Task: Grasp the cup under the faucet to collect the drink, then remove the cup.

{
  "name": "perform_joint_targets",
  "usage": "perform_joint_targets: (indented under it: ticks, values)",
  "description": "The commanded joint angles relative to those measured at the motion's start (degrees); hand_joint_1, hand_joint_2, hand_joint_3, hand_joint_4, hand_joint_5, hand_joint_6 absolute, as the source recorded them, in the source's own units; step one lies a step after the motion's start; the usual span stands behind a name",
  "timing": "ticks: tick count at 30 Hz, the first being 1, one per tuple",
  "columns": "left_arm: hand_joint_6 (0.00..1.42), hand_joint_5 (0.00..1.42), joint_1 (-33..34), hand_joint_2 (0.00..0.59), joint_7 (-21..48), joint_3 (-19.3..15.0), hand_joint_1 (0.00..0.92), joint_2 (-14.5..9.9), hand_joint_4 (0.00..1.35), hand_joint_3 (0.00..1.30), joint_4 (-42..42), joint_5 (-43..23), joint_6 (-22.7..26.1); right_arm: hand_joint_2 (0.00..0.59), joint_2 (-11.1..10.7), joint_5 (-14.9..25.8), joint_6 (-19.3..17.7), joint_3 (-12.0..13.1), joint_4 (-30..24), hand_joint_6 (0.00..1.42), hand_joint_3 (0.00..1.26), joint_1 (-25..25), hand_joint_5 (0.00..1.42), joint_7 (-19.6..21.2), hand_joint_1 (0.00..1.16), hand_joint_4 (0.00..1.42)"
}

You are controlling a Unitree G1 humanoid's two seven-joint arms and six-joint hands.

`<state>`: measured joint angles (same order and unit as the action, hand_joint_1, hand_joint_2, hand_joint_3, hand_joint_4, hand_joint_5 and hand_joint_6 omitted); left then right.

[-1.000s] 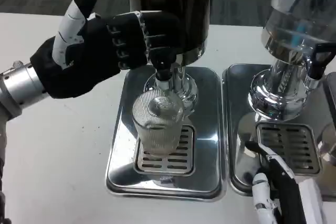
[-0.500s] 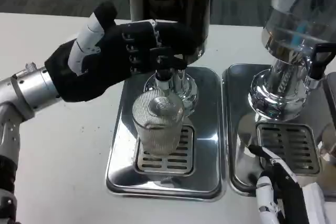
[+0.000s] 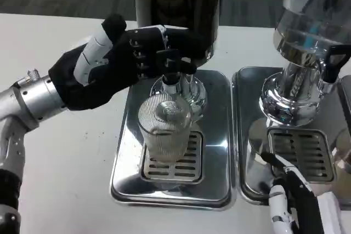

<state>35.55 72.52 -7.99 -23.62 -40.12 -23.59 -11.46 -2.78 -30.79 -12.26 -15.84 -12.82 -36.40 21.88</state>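
A ribbed clear glass cup (image 3: 165,129) stood under the black faucet lever (image 3: 170,61). The left hand (image 3: 118,61) was open near that lever; holding it too long could overflow the cup.

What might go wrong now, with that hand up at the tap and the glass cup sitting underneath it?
1. The left hand has its fingers at the black faucet lever, right above the ribbed glass cup; a slip downward might tip the cup.
2. Neither hand holds the cup, so any nudge could slide it off the drain grille.
3. The right hand sits low beside the second dispenser's tray; reaching across could bump it.
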Motion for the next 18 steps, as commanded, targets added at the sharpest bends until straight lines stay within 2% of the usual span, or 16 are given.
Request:
perform_joint_targets:
  ticks: [1,12,18]
  values:
    - [0.22,0.14,-1.8,0.126,-0.7,1.0,0.0,0.0,0.2,0.32,0.4,2.3,-2.6,0.575,-0.3,0.2,-0.7,0.4,-0.5,0.05,0.26,-0.6,0.12,0.1,0.0,0.19]
    - [0.22,0.14,-3.0,0.126,-1.9,1.7,0.0,-0.1,0.2,0.32,1.0,3.7,-8.6,0.575,-0.5,0.3,-0.3,0.8,-1.3,0.05,0.26,-1.3,0.12,-0.4,0.0,0.19]
    - [0.22,0.13,-3.5,0.125,-3.4,2.2,0.0,0.0,0.2,0.32,1.0,4.6,-14.9,0.575,-0.5,0.3,-0.3,1.0,-1.5,0.05,0.26,-1.3,0.12,-0.7,0.0,0.19]
